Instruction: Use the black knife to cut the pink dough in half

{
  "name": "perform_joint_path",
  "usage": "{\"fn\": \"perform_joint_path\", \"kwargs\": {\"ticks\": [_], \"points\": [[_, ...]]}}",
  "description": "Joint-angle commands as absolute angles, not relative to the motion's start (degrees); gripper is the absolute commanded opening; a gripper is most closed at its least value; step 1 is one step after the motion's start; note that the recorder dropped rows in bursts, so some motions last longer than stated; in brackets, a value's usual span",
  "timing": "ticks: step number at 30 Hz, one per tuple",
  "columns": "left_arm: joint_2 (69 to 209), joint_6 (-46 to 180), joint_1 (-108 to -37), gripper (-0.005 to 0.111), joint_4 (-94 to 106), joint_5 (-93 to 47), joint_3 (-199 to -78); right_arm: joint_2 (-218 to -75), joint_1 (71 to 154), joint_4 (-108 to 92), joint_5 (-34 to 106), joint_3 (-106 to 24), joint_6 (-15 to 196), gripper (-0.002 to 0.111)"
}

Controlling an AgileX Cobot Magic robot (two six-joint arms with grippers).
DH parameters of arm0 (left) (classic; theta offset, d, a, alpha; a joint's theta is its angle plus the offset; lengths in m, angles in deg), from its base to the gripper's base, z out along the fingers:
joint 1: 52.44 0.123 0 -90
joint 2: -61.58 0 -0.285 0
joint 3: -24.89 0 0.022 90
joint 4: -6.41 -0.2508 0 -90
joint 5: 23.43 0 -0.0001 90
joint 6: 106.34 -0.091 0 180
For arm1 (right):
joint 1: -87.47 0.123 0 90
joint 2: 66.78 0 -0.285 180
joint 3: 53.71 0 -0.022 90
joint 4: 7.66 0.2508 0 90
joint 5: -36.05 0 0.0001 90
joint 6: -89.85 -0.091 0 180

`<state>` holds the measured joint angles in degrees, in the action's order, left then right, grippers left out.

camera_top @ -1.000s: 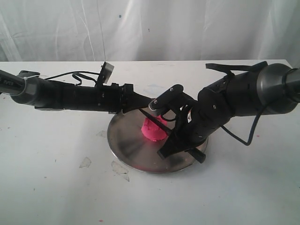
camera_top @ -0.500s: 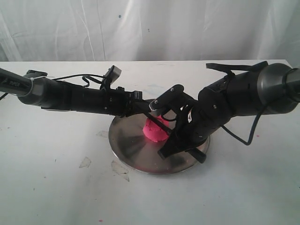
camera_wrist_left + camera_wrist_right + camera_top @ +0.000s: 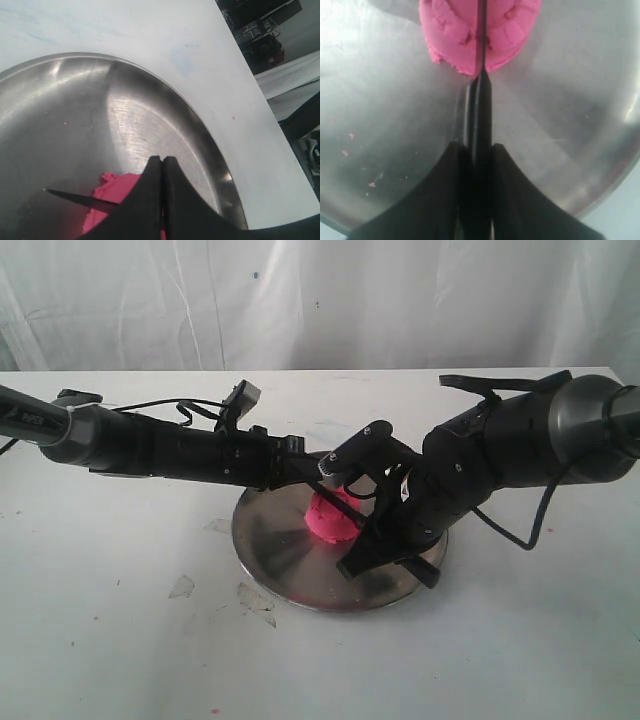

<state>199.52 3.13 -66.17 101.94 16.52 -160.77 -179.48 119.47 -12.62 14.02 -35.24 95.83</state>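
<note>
White worktop (image 3: 120, 640) carries a round steel plate (image 3: 275, 550), where the bright pink soft dough puck (image 3: 480, 35) sits mid-plate, likely yielding easily. Right pincer (image 3: 476, 150), angled down, clamps the slim black knife (image 3: 481, 55) by its handle, blade bisecting it; left pincer (image 3: 162, 172), pressed together, reaches low alongside.

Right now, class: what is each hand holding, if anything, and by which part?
The right hand holds the knife by its handle, blade in the pink dough. The left hand is shut above the dough, holding nothing visible.
</note>
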Motion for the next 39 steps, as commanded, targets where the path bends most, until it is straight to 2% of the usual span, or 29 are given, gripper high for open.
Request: {"fn": "perform_joint_path", "kwargs": {"ticks": [1, 26, 39], "points": [[201.38, 3.43, -66.83, 0.000, 100.54, 17.53, -160.51, -179.49, 119.44, -12.76, 13.76, -35.16, 95.15, 0.000], [201.27, 3.20, -66.21, 0.000, 101.96, 24.01, -162.68, -179.49, 119.44, -12.76, 11.91, -35.16, 95.16, 0.000], [199.62, 3.49, -62.41, 0.000, 101.56, 23.76, -162.68, -179.49, 119.44, -12.65, 12.09, -35.16, 95.16, 0.000]]}}
